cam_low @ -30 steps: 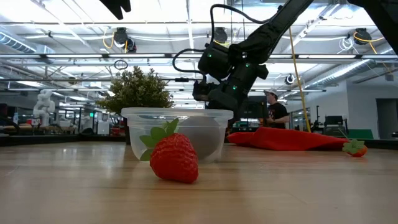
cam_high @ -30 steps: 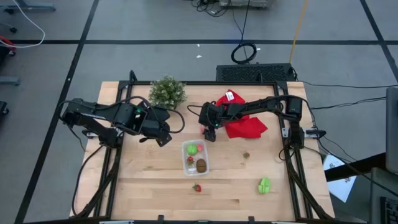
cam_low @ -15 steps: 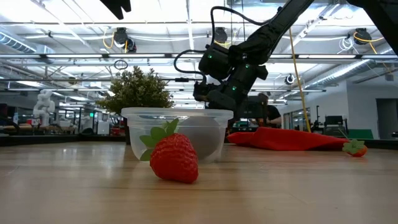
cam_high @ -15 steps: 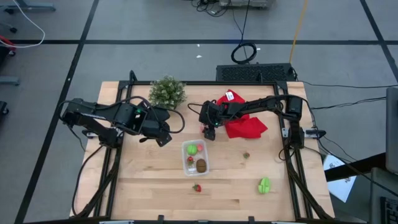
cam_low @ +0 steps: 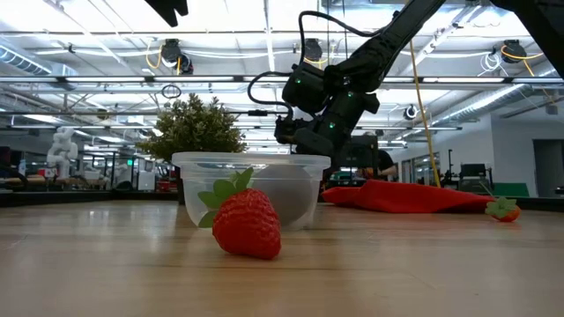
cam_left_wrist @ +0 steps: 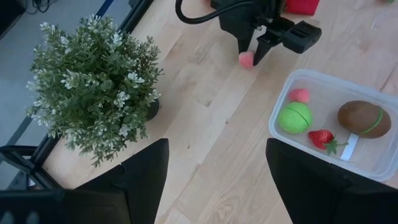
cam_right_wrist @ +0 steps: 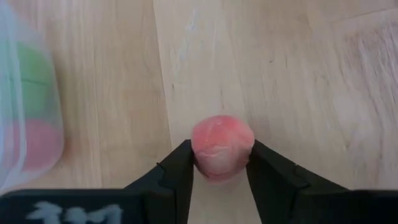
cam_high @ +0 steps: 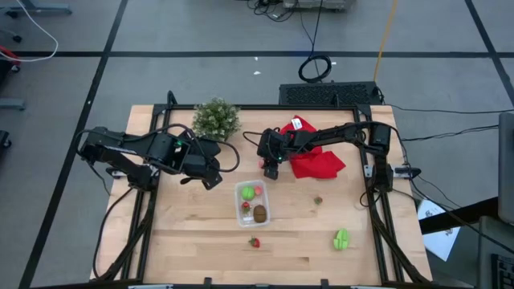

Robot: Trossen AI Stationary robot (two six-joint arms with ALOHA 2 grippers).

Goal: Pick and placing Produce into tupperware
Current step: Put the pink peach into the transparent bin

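Fingers (cam_right_wrist: 177, 171) of the right gripper (cam_high: 271, 168) are clamped on a small pink fruit (cam_right_wrist: 221, 147), one on each side of it, just above the bare table (cam_high: 193, 241), near centre frame in the high view and close beside the tupperware (cam_high: 253, 203). Four pieces already sit inside the tub: a green one (cam_left_wrist: 294, 118), a pink one (cam_left_wrist: 300, 94), a strawberry (cam_left_wrist: 321, 138) and a brown oval (cam_left_wrist: 362, 118). Still outside are a strawberry (cam_high: 254, 242) below the tub, a green piece (cam_high: 341, 238) at lower right and a small dark piece (cam_high: 319, 200). The left gripper (cam_high: 210, 171) waits at centre left, its fingers (cam_left_wrist: 140, 180) apart.
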